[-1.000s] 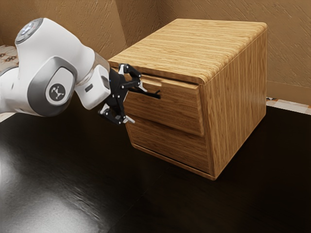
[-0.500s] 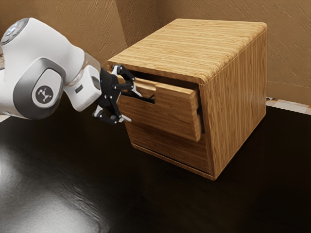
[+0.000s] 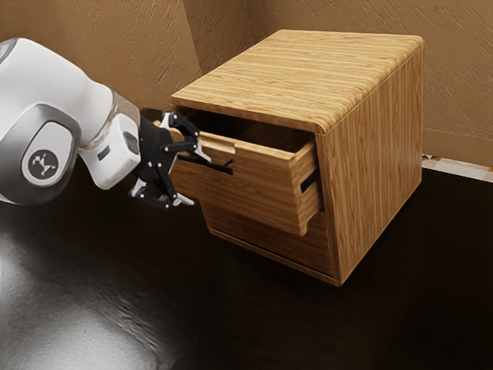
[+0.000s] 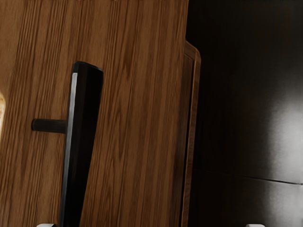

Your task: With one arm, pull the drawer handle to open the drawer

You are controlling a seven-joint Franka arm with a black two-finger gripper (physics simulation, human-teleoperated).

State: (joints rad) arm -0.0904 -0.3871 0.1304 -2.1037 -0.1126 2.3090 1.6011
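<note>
A wooden cabinet [image 3: 373,139] stands on a dark table, and its top drawer [image 3: 258,189] is pulled partly out, leaving a dark gap under the cabinet top. The drawer's black bar handle [image 3: 218,163] sits between the spread fingers of my gripper [image 3: 186,166], which is open and hooked behind the bar. In the wrist view the handle [image 4: 79,151] crosses the drawer front [image 4: 142,113] on a short post, close to one fingertip. The other fingertip stands far off to the side.
The lower drawer [image 3: 266,231] is closed. The glossy black tabletop [image 3: 154,308] spreads around the cabinet, also seen as dark tabletop [image 4: 246,118] beside the drawer's edge. Brown walls stand close behind the cabinet.
My hand has moved toward the exterior view's left, and the top drawer has slid out with it, from nearly closed to clearly open.
</note>
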